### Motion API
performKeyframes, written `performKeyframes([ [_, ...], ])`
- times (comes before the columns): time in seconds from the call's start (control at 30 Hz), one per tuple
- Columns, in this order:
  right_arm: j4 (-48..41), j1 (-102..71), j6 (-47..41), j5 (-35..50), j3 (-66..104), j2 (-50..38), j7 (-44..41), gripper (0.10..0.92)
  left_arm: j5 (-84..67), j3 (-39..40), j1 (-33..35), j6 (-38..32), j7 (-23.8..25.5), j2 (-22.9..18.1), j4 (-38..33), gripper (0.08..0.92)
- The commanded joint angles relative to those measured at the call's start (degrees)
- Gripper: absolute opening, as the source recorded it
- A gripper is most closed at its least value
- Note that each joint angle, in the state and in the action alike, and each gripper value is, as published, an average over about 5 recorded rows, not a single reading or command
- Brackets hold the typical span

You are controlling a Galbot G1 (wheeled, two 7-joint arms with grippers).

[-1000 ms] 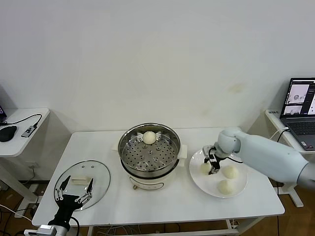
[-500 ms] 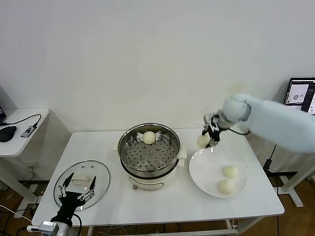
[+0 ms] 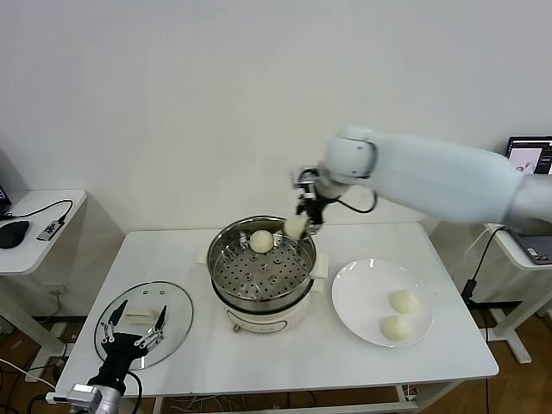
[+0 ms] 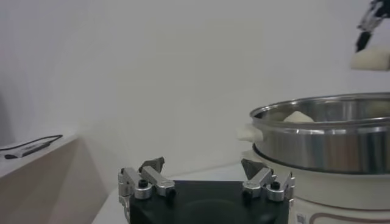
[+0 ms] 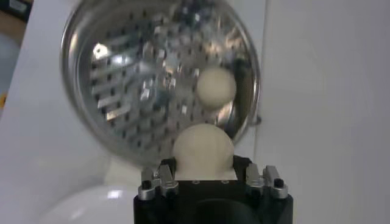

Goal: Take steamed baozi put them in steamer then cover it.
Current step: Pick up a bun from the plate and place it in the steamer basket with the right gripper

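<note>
White table (image 3: pixel 172 259), right gripper (image 3: pixel 306 214) clamping baozi (image 3: pixel 295 227) above steamer (image 3: pixel 263 263) rim (moved over from plate (image 3: pixel 362 297)), left gripper (image 3: pixel 131 328) spread wide over cover (image 3: pixel 177 310)

white rectangular table (image 3: pixel 285 345) | centre: round stainless-steel steamer on white base (image 3: pixel 262 297) | lower left: clear glass lid (image 3: pixel 177 315) | right: flat white plate (image 3: pixel 358 297)

I count four baozi: one (image 3: pixel 261 241) in the steamer (image 3: pixel 262 272), one (image 3: pixel 295 226) gripped, two (image 3: pixel 402 301) (image 3: pixel 396 328) on the plate (image 3: pixel 358 285). One lid (image 3: pixel 144 321), two grippers (image 3: pixel 309 210) (image 3: pixel 132 328).
</note>
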Motion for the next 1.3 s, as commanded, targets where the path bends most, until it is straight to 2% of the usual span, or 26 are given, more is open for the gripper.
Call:
performKeyframes([
  [0.03,-6.4,-4.0,-5.0,6.1,-1.1,13.1,4.4,0.585,0.0,0.0,-0.1,0.0,0.0,-0.1,0.1,0.823],
  [0.3,-13.9,-10.5,-5.8,3.8,0.5,17.9,5.1,0.585,0.2,-0.1,0.2,-0.6,0.1,-0.7,0.2,0.823],
  [0.93,-19.0,-14.5,-6.4,1.6,2.1,20.7,7.2,0.593,0.3,-0.4,0.6,-1.4,0.2,-0.8,0.7,0.823],
  [1.07,-17.6,-12.9,-5.7,0.4,2.2,19.3,5.5,0.668,0.2,-0.3,0.5,-1.4,0.2,-0.7,0.8,0.823],
  [1.2,-13.0,-6.9,-3.3,-1.4,2.2,15.1,-0.3,0.778,0.2,-0.3,0.4,-1.3,0.2,-0.6,0.9,0.823],
  [1.3,-8.3,-1.4,-1.4,-2.3,1.5,10.3,-4.6,0.815,0.2,-0.3,0.4,-1.3,0.2,-0.5,1.1,0.823],
])
